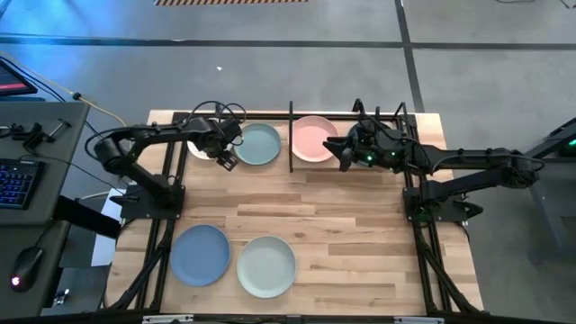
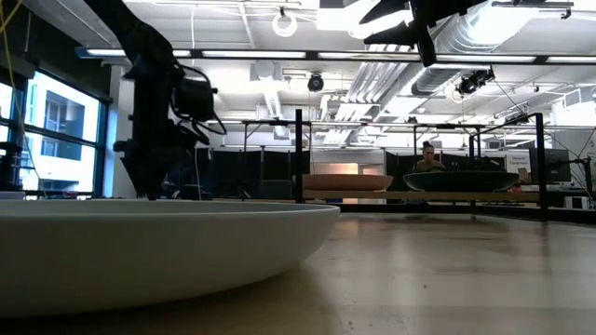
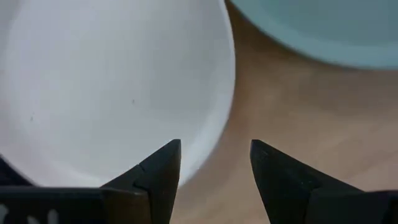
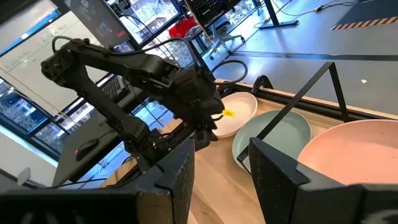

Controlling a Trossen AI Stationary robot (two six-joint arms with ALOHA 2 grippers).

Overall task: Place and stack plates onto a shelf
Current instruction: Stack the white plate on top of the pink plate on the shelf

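Observation:
The shelf [image 1: 291,117] of black rods stands along the table's far edge. On its wood floor lie a white plate [image 3: 112,81], a pale mint plate [image 1: 261,144] and a pink plate [image 1: 310,139]. In the low view a dark plate [image 2: 470,180] sits to the right of the pink one. A blue plate [image 1: 200,255] and a pale sage plate [image 1: 266,266] lie near the table's near edge. My left gripper [image 3: 214,162] is open above the white plate's rim, one finger on each side of it. My right gripper [image 1: 343,155] is open, held high by the pink plate's right edge.
A black upright rod [image 1: 291,148] divides the shelf between the mint and pink plates. Bare wood [image 1: 306,202] lies across the table's middle. A desk with a keyboard [image 1: 18,180] and mouse stands to the left. A person [image 2: 428,158] sits far behind the table.

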